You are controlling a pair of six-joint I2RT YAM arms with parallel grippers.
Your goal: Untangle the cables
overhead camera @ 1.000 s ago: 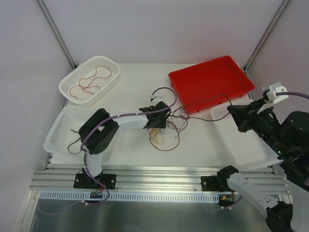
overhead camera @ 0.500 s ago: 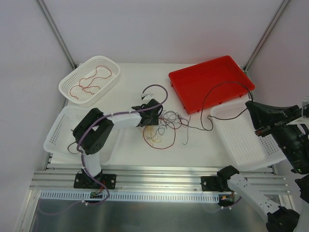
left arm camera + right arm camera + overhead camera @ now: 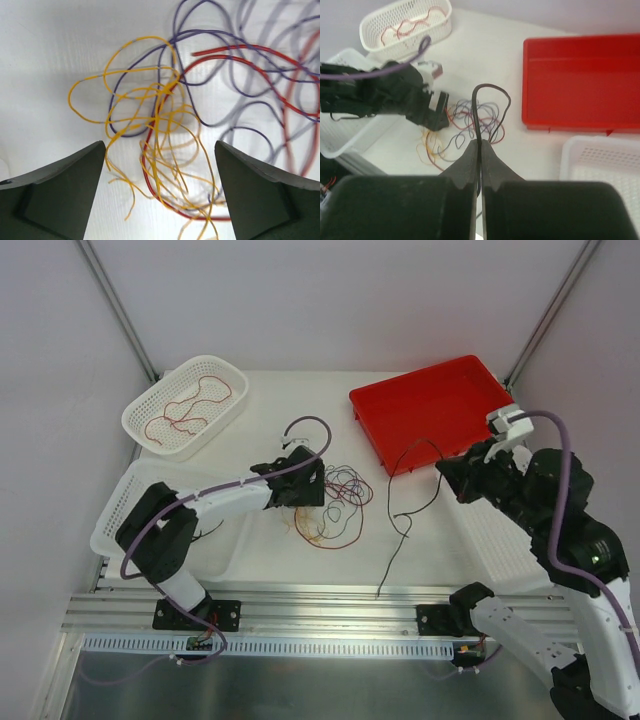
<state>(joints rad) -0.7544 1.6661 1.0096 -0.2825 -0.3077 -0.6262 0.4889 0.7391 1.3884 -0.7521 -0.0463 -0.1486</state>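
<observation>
Your left end effector [image 3: 160,150] hangs wide open just above the cables [image 3: 335,502] tangled on the surface [image 3: 290,410]. Your right end effector [image 3: 480,144] is clamped on one black cable [image 3: 475,110], which dangles beside that tangle.

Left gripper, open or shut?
Open: the left gripper has its fingers wide apart above the cables, closed on none.

The cables [image 3: 335,502] lie mid-table, with 1 basket [image 3: 205,438] behind-left, a tray [image 3: 430,415] behind-right and another basket [image 3: 488,540] before the tray.
</observation>
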